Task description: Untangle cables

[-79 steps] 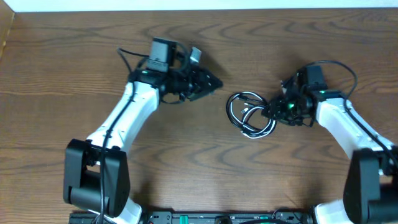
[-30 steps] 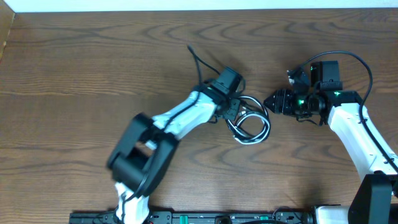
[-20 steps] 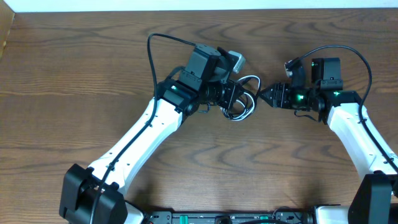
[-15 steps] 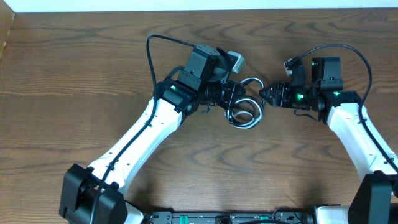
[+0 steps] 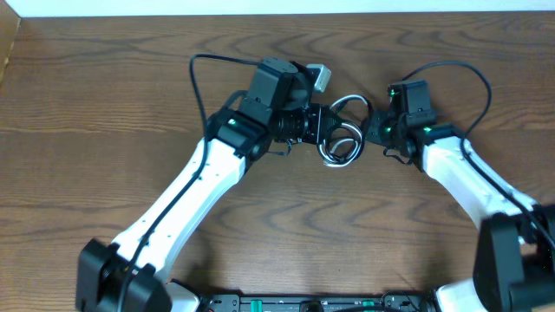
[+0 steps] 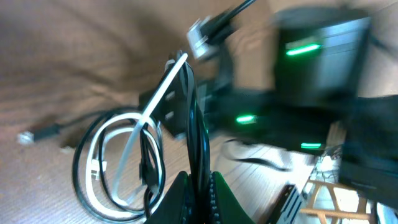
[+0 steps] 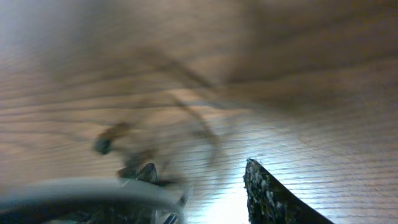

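Cables [image 5: 342,149] tangled in coil. Left tool [image 6: 200,193] clamps black cable [image 6: 198,134]; right tool [image 5: 375,130] part open, just right. Next: grip white cable [image 6: 98,165], pull apart.

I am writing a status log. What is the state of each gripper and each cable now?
Left gripper: shut on black cable.
Right gripper: appears open, white cable between its fingers; the view is blurred.
Black cable: pinched by left gripper, looped together with white cable.
White cable: coiled, tangled with black cable.
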Motion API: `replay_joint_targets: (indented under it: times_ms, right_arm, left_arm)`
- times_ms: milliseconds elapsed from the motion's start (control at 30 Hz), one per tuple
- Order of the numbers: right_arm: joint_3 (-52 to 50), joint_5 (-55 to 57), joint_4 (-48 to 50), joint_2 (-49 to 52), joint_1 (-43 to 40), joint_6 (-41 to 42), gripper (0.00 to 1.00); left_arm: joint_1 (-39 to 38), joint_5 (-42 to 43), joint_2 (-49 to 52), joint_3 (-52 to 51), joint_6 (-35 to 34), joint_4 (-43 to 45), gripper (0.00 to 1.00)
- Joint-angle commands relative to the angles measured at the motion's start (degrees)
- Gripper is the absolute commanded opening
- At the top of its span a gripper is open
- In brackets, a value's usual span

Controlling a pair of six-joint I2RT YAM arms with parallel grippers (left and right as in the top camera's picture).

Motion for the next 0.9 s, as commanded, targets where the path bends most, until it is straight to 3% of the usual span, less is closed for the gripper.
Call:
replay_joint_targets:
  times_ms: [0,233,433,533,700,733,767,867]
  right_arm:
    - [0.6,4.0,-1.0,3.5,-0.2,2.2,0.39]
    - [0.6,4.0,-6.3,4.1,-2.8,2.2,0.36]
    - [0.6,1.9,-12.3,4.1,-8.5,-2.5,0.26]
    - [1.4,-15.1,-9.8,3.4,-11.4,-11.3,0.41]
    - [4.7,-26.8,-10.3,0.3,-11.5,-15.6,0.55]
    - [5.5,-29.7,-10.3,-0.9,-11.4,-16.6,0.67]
    - [5.8,-30.3,-10.3,-1.5,-11.4,-16.6,0.70]
    - [6.1,-30.3,-8.6,-4.1,-11.6,-15.7,0.99]
  left_arm:
    - [2.5,-0.4,-6.4,0.6,-1.4,0.8,0.07]
    - [12.6,-0.5,-9.7,0.6,-1.3,0.6,0.07]
    - [18.3,-0.5,-9.7,0.6,-0.7,-2.0,0.08]
    - [18.1,-0.3,-9.7,0.6,-0.7,-2.1,0.08]
    - [18.1,-0.3,-9.7,0.6,-1.0,-1.9,0.07]
    - [18.1,-0.3,-9.7,0.6,-1.1,-2.1,0.07]
    - [18.1,-0.3,-9.6,0.6,-1.2,-2.3,0.07]
    - [17.3,-0.3,-9.6,0.5,-1.7,-2.6,0.07]
